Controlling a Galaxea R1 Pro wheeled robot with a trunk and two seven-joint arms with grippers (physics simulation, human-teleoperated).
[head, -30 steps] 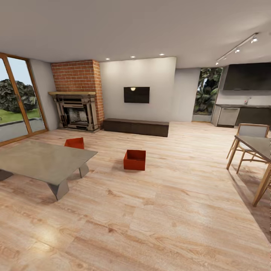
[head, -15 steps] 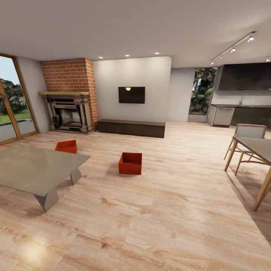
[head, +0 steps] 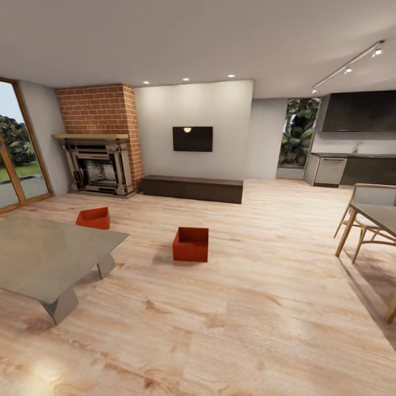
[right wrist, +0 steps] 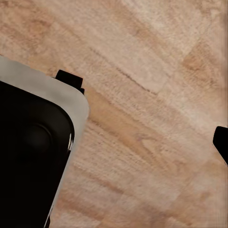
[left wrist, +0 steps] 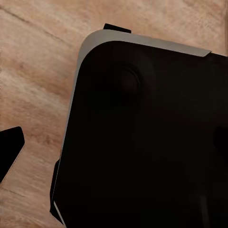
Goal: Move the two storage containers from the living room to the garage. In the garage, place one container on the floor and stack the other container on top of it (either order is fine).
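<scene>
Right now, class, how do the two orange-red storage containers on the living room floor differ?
The nearer container stands in open floor, fully visible; the farther container sits beside the grey low table, closer to the brick fireplace. The farther one is turned at an angle. Both are open-topped, orange-red, resting on wood planks.

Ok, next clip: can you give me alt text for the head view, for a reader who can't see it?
Two orange-red open-top storage containers sit apart on a light wood plank floor in a living room, one in the open, the other just beyond a low grey table. Behind them are a brick fireplace, a wall TV above a dark low cabinet, and a wooden chair at the right edge.
</scene>
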